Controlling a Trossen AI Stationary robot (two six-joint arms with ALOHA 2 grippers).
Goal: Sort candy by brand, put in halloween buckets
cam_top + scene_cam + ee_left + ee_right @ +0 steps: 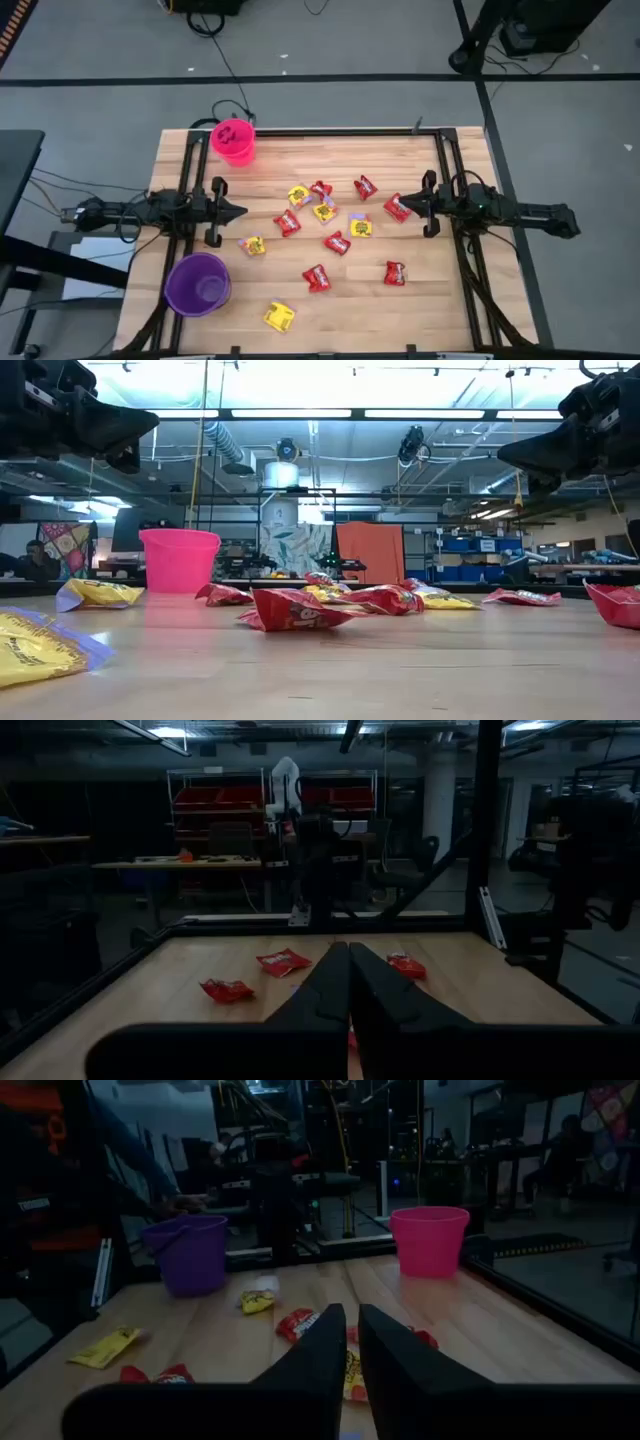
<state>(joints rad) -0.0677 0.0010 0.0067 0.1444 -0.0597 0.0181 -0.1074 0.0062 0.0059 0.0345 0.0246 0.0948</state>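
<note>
Several small candy packets lie flat and scattered on the middle of the wooden table, some red (pixel 337 242) and some yellow (pixel 324 211). One yellow packet (pixel 279 317) lies alone near the front edge. The pink bucket (pixel 232 140) stands upright at the far left, and the purple bucket (pixel 198 284) stands at the near left. My left gripper (pixel 243 211) hangs shut above the table's left side, pointing at the candy. My right gripper (pixel 403 203) hangs above the right side over a red packet (pixel 397 207). Its fingers (pixel 352 1320) stand a narrow gap apart with nothing between them.
Black frame rails (pixel 300 131) run along the table's far edge and down both sides by the arm bases. Cables trail off the far left corner. Bare wood shows along the near right and far right of the table. A person (pixel 35 560) sits beyond the table.
</note>
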